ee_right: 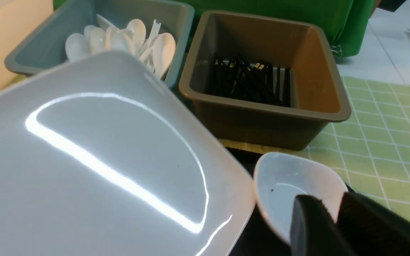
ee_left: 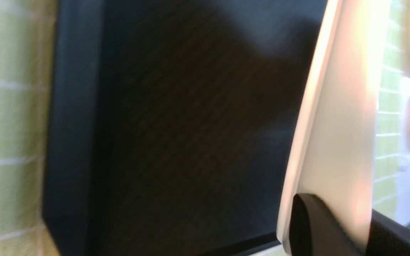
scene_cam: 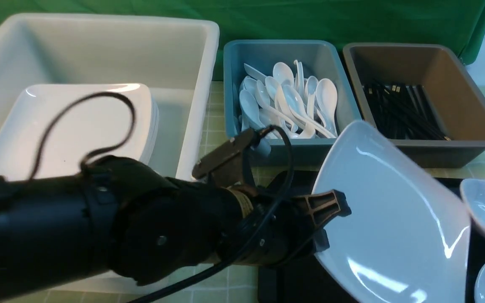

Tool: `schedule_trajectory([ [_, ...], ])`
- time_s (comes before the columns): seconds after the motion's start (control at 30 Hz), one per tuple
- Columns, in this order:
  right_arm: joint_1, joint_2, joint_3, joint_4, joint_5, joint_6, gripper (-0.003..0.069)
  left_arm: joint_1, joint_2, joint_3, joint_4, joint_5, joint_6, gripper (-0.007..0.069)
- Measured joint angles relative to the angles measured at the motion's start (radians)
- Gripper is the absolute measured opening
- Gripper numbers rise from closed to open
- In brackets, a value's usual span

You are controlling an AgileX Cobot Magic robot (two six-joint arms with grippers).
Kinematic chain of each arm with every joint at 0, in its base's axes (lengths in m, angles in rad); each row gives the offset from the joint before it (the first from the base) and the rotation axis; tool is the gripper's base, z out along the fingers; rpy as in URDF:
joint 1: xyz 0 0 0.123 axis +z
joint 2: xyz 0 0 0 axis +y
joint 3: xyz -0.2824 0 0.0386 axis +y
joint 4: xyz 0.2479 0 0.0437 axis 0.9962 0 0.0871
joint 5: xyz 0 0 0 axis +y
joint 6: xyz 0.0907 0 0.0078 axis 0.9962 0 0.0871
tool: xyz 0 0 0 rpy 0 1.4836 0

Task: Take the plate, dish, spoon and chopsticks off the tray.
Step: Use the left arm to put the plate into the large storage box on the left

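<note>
A blue-grey bin (scene_cam: 230, 92) sits at the middle of the far side, heaped with loose white soup spoons (scene_cam: 289, 101). To its left is a big white tub (scene_cam: 99, 46) holding a stack of white plates (scene_cam: 99, 126) (several, edges aligned). To its right is a brown bin (scene_cam: 457, 84) with black sticks (scene_cam: 398, 113) lying along its floor. Behind it hangs green cloth (scene_cam: 310, 21), and a pale green checked mat (scene_cam: 213, 126) lies beneath it.
</note>
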State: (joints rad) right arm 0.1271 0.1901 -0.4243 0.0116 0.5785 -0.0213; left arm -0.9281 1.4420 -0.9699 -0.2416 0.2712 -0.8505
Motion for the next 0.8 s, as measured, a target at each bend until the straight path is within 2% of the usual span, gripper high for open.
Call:
schedule_trajectory([
  [0.2,0.0,0.0,0.0,0.0,0.0,0.0,0.0116,0.022,-0.134,0.0,0.011,-0.034,0.012,0.0019],
  [0.37,0.0,0.0,0.0,0.0,0.001,0.0,0.0118,0.158,-0.29,0.0,0.017,-0.004,0.027,0.0019],
  [0.5,0.0,0.0,0.0,0.0,0.002,0.0,0.0123,0.322,-0.414,0.0,0.029,0.097,0.069,0.0019],
  [0.6,0.0,0.0,0.0,0.0,0.002,0.0,0.0124,0.49,-0.51,0.0,0.067,0.197,0.087,0.0019],
  [0.63,0.0,0.0,0.0,0.0,0.002,0.0,0.0124,0.514,-0.515,0.0,0.069,0.209,0.089,0.0019],
  [0.7,0.0,0.0,0.0,0.0,0.002,0.0,0.0125,0.673,-0.554,0.0,0.091,0.277,0.115,0.0019],
  [0.8,0.0,0.0,0.0,0.0,0.002,0.0,0.0126,0.839,-0.557,0.0,0.059,0.328,0.199,0.0019],
])
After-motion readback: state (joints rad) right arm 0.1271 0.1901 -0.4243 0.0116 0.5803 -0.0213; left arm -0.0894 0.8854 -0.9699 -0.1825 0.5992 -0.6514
